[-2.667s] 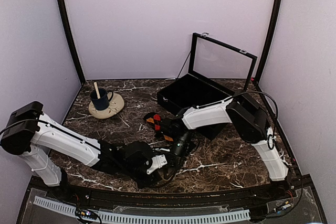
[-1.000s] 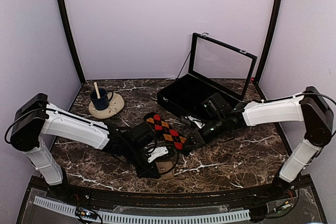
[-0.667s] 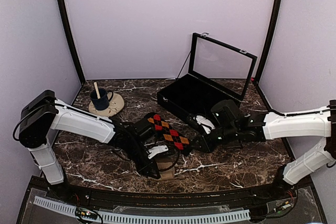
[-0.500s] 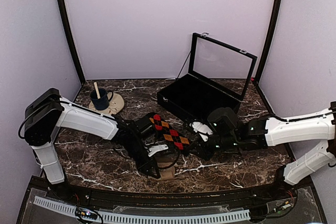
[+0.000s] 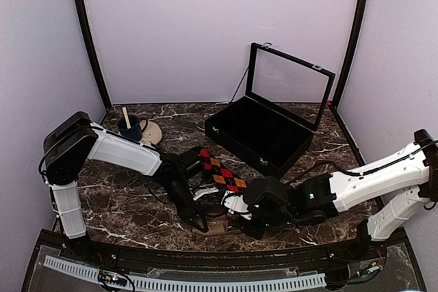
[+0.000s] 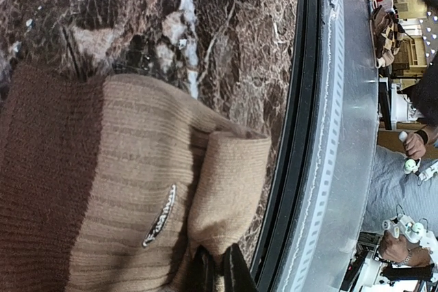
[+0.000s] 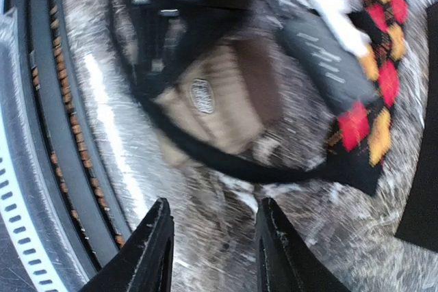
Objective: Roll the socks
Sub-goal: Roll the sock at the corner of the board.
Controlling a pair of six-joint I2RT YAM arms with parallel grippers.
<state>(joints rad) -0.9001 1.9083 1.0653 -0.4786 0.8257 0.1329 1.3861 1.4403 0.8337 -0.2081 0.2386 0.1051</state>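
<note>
Marble table (image 5: 123, 204): L hand (image 6: 219, 269) pinches tan sock (image 6: 137, 182), R hand (image 7: 214, 208) open.

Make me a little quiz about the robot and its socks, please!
1. True or false: the lid of the black box stands open.
2. The left gripper is shut on: A) the tan sock B) a spoon C) a toy ball.
3. What two colours are the diamonds on the black sock?
Key: 1 true; 2 A; 3 red and orange.
</note>
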